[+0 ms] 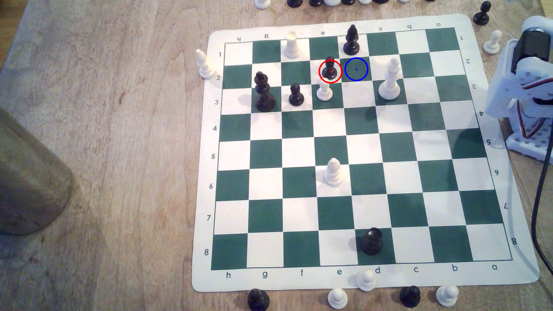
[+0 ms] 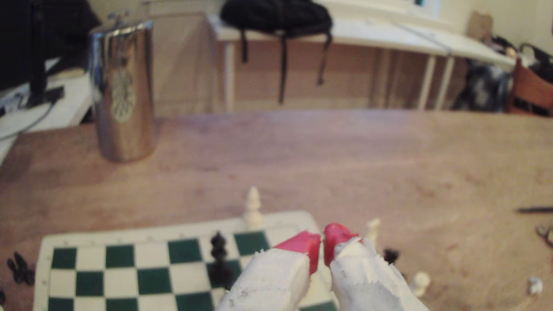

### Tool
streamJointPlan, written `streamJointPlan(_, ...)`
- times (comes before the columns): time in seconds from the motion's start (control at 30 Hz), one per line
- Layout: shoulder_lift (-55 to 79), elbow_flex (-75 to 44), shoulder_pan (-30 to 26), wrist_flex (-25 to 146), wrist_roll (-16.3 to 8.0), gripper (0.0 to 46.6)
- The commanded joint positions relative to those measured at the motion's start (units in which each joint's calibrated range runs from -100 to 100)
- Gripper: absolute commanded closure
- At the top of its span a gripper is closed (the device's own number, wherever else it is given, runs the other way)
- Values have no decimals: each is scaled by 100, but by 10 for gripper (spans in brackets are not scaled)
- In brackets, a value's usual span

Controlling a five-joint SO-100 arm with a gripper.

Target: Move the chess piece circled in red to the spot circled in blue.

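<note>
The chess piece (image 1: 330,71), a short black pawn ringed in red, stands on a white square in the second row from the board's far edge. The spot (image 1: 356,69), a dark green square with a blue circle and dot, lies directly beside it toward the exterior view's right and has nothing on it. My gripper (image 2: 322,242) hovers above the table with its red fingertips (image 2: 308,243) pressed almost together and nothing between them. The arm's white body (image 1: 520,86) sits off the board at the exterior view's right edge, far from the pawn.
A tall black bishop (image 1: 352,40) stands just behind the spot, a white pawn (image 1: 324,91) just in front of the chess piece, and a tall white piece (image 1: 390,79) to the spot's right. Captured pieces line the board's edges. A metal tumbler (image 2: 122,92) stands on the table.
</note>
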Motion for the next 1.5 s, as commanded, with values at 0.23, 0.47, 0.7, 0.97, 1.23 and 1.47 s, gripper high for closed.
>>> streamJointPlan(0.23,1441,-23,-108,1217,-630,432)
streamJointPlan(0.47,2510,-5,25,832,-928,403)
streamJointPlan(0.7,4140,-667,80,504,-1280,380)
streamJointPlan(0.97,4666,-630,158,-45,-1289,358)
streamJointPlan(1.23,5507,-712,143,-544,-1289,363)
streamJointPlan(1.47,6407,-1165,88,-954,-1284,360)
